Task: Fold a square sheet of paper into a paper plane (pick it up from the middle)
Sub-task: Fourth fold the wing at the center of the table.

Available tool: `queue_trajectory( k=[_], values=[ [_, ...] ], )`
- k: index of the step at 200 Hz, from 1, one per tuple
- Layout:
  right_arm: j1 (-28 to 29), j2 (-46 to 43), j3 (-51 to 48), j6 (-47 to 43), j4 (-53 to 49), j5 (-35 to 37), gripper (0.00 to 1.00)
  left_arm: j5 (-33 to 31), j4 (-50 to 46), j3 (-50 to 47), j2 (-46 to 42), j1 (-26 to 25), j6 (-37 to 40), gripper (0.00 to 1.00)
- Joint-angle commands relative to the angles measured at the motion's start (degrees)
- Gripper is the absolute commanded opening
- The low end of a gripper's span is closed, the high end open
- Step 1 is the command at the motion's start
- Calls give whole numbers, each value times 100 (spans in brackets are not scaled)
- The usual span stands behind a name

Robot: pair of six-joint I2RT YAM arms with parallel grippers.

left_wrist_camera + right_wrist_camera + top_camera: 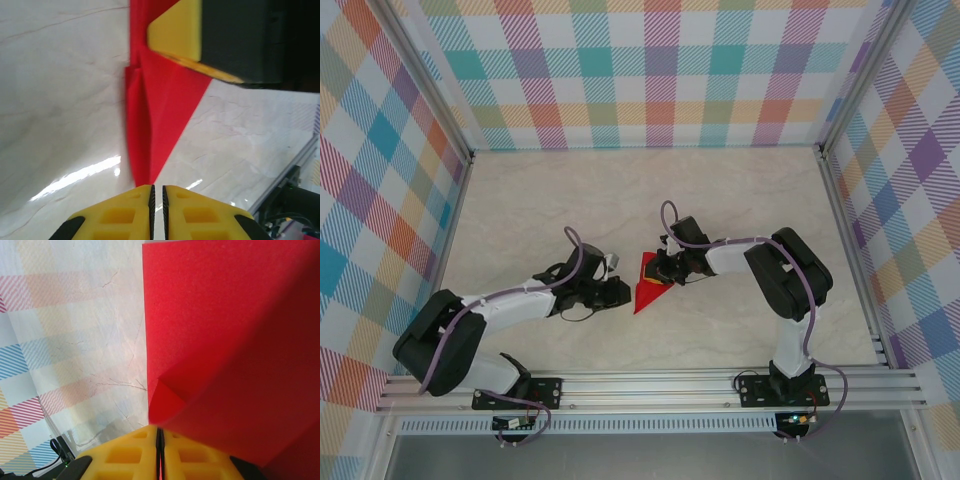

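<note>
The red sheet of paper (645, 293) lies mid-table, folded into a narrow pointed shape with its tip toward the near edge. My right gripper (663, 275) is at its far end, shut on the paper (225, 340), which rises over my right gripper (160, 432) with red showing between the pads. My left gripper (623, 292) sits just left of the paper. In the left wrist view the paper's (160, 110) tip ends at my left gripper (157, 192), which is slightly open with nothing visible between the pads. One yellow right finger (175, 30) rests on the far part.
The pale marble table (620, 190) is boxed in by plaid walls (660, 70) at the back and sides. An aluminium rail (650, 385) carrying both arm bases runs along the near edge. Open table lies beyond the paper.
</note>
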Motion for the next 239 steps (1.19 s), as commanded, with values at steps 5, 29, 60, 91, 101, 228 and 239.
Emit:
queue_trajectory(
  k=[5, 29, 60, 91, 101, 228, 239],
  values=[
    [33, 282, -74, -150, -491, 295, 11, 651, 725, 308, 502, -36, -141, 14],
    [35, 301, -65, -168, -493, 280, 11, 890, 1168, 412, 891, -34, -273, 14],
    [32, 312, -65, -183, -509, 286, 11, 1019, 1280, 448, 1148, -35, -298, 14],
    [32, 327, -45, -198, -530, 284, 11, 998, 1188, 335, 1377, -34, -257, 14],
    [32, 333, -47, -197, -519, 285, 11, 951, 1149, 285, 1444, -33, -237, 14],
    [32, 359, -56, -192, -555, 316, 10, 1029, 1036, -446, 1470, -36, -273, 14],
    [32, 362, -56, -188, -562, 316, 10, 1121, 925, -442, 1441, -36, -188, 14]
  ],
)
